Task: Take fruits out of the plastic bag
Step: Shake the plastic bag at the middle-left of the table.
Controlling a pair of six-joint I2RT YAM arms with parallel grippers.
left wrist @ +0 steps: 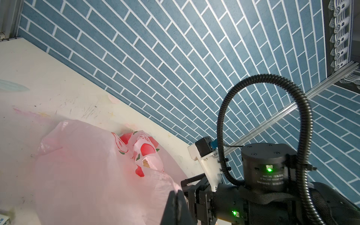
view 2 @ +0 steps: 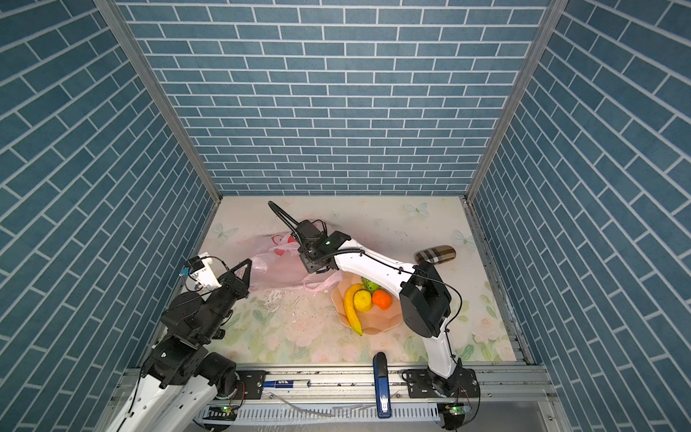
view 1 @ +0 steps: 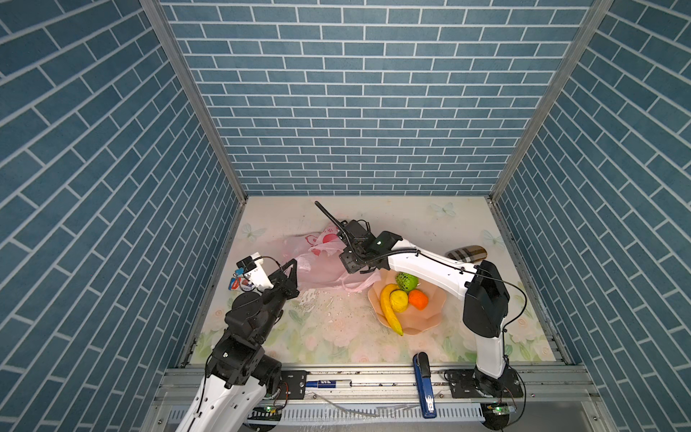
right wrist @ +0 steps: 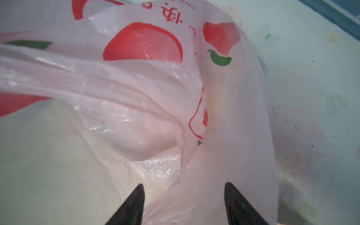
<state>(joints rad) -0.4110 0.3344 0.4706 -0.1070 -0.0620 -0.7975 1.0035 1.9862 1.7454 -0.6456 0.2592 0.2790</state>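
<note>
Over the plastic bag [right wrist: 136, 116] hangs the right hand [right wrist: 184, 185] — spread.

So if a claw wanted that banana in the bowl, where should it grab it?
Probably across the near half of the banana, coming straight down. It lies long and thin along the side of the bowl, so a pinch across its narrow width should fit. The lemon sits against its far half, leaving little room there; the near end by the rim looks free on both sides.
</note>
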